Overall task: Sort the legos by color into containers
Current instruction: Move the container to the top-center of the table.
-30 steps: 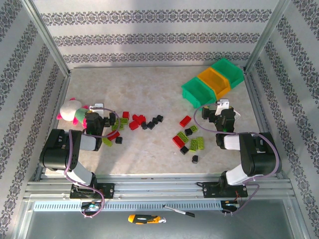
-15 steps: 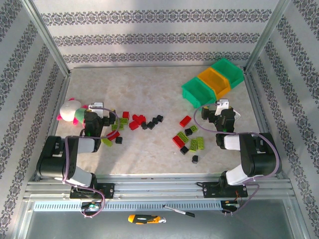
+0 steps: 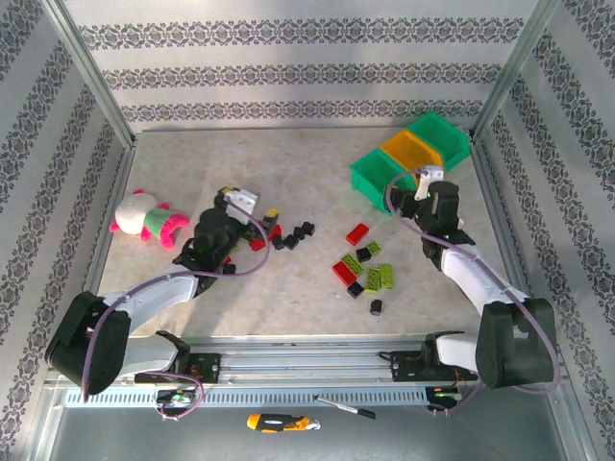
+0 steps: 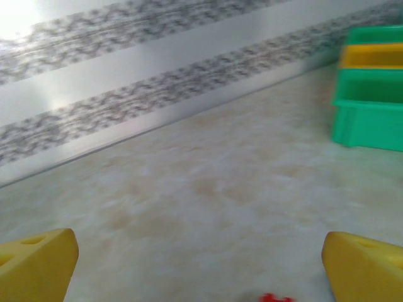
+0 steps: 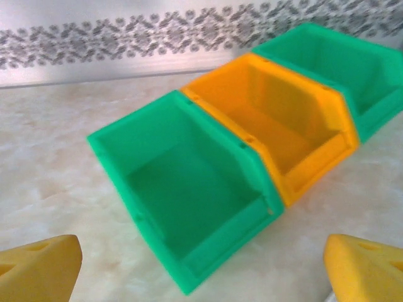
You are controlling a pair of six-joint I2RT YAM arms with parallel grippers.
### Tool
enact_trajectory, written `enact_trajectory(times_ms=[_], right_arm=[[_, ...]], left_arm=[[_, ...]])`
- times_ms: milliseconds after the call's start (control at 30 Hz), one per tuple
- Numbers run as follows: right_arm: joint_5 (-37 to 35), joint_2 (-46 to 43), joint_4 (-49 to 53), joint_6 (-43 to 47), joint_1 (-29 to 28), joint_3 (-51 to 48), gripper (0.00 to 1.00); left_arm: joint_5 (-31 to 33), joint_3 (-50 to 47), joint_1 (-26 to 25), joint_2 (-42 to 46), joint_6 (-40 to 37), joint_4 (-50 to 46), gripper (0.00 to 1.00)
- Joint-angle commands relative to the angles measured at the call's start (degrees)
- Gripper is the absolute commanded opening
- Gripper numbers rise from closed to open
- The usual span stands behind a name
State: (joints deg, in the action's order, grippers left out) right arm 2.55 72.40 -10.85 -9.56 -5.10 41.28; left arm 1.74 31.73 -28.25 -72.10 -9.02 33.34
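Observation:
The legos lie in two loose groups on the marble tabletop. The left group has red bricks and black bricks. The right group mixes red bricks, lime green bricks and black bricks. The containers stand in a row at the back right: green bin, orange bin, green bin. My left gripper hovers open over the left group, and a red brick shows at the bottom edge between its fingers. My right gripper is open and empty, just in front of the nearest green bin.
A pink, white and green plush toy lies at the left of the table. Patterned walls close in the back and sides. A screwdriver rests below the front rail, off the table.
The left arm has unfolded and reached forward and right, over the left group of bricks. The right arm has stretched forward toward the bins. Both grippers stay open.

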Motion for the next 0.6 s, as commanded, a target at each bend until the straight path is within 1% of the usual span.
enact_trajectory(times_ms=[0,67,167,233,400,567], right_arm=[[4.51,4.35,18.14,-7.03,-1.4,7.96,0.98],[7.17,8.37,22.5,-9.62,-1.78,12.55,0.98],[8.37,13.05,23.56,-11.2,-2.45,16.43,0.98],[8.79,16.04,24.26,-11.57,-2.54,18.88,0.98],[9.4,22.78,24.79,-11.75,-2.63,23.06,0.98],[10.49,27.7,25.14,-10.7,-3.01,26.06,0.98]], left_arm=[[-0.87,2.09,-5.13,-1.92,2.02,-3.06,0.99],[-1.56,2.65,-8.21,-3.26,4.18,-1.7,0.99],[-1.91,3.66,-11.71,-5.22,5.15,-1.23,0.99],[-2.8,3.53,-12.69,-6.37,6.51,-0.19,0.99],[-3.58,1.95,-13.08,-7.31,9.7,2.46,0.99],[-2.51,0.41,-13.09,-6.24,8.9,2.96,0.99]])
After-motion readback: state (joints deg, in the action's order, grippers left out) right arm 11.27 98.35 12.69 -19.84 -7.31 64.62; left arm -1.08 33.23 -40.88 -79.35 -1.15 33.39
